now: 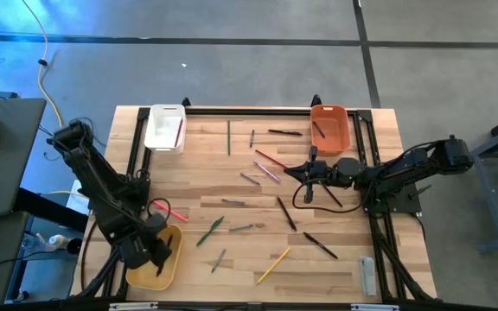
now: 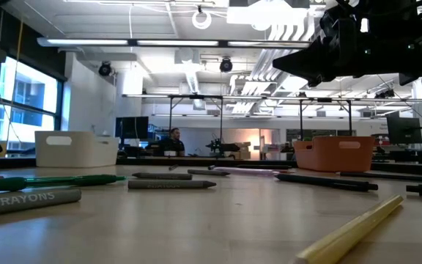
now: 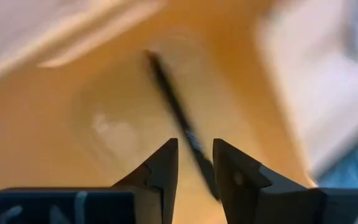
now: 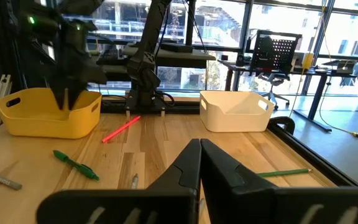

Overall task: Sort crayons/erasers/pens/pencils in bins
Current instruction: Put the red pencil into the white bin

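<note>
My left gripper (image 1: 158, 246) hangs open over the yellow bin (image 1: 150, 275) at the table's near left corner. In the left wrist view its fingers (image 3: 166, 163) stand apart above a dark stick (image 3: 173, 106), which lies on the bin floor (image 3: 104, 124). My right gripper (image 1: 299, 175) is shut on nothing, raised above the table's right half and pointing left; its fingers (image 4: 199, 155) meet. Loose sticks lie across the table: a green pen (image 1: 210, 229), a yellow one (image 1: 273, 265), black ones (image 1: 285, 212), and a pink one (image 1: 169, 210) beside the yellow bin.
The white bin (image 1: 164, 128) sits at the far left and holds a red stick. The orange bin (image 1: 329, 125) sits at the far right and holds a dark stick. A grey flat bar (image 1: 367, 276) lies near the right front corner. A grey crayon (image 2: 28, 199) lies near the low camera.
</note>
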### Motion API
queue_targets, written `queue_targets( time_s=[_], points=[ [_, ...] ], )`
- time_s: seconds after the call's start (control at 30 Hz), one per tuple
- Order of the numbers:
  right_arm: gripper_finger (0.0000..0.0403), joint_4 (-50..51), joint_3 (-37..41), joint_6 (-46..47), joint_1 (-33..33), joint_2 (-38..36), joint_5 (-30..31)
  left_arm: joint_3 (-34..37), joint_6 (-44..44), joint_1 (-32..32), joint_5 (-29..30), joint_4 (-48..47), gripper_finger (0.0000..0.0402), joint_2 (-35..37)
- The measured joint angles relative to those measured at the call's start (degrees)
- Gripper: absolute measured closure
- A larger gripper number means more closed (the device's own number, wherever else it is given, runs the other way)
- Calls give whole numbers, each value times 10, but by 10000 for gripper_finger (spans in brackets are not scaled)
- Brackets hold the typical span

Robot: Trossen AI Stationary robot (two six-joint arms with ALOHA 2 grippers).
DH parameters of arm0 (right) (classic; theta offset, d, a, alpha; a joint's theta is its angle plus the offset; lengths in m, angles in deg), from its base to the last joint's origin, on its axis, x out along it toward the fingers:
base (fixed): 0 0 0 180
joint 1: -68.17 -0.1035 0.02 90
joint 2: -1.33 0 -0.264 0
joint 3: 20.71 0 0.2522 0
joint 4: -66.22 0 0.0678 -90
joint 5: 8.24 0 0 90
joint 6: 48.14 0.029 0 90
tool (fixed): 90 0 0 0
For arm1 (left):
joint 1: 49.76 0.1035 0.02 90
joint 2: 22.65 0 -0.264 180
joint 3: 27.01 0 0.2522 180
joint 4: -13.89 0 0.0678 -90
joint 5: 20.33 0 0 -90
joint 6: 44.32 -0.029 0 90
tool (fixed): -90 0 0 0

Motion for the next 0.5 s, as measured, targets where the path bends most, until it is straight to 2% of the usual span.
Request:
queue_targets(
  time_s=[0.13, 0.3, 0.4, 0.5],
  points=[
    [403, 0, 0, 0, 0, 0, 0, -47, -113, 10, 4, -7, 337, 12],
    [403, -1, 0, 0, 0, 0, 0, -54, -288, 71, 75, -12, 381, 19],
    [403, -8, 0, 2, 0, 0, 0, -16, -425, 138, 72, 63, 398, 30],
    [403, -9, 0, 3, 0, 0, 0, 37, -563, 217, 38, 182, 400, 47]
  ],
)
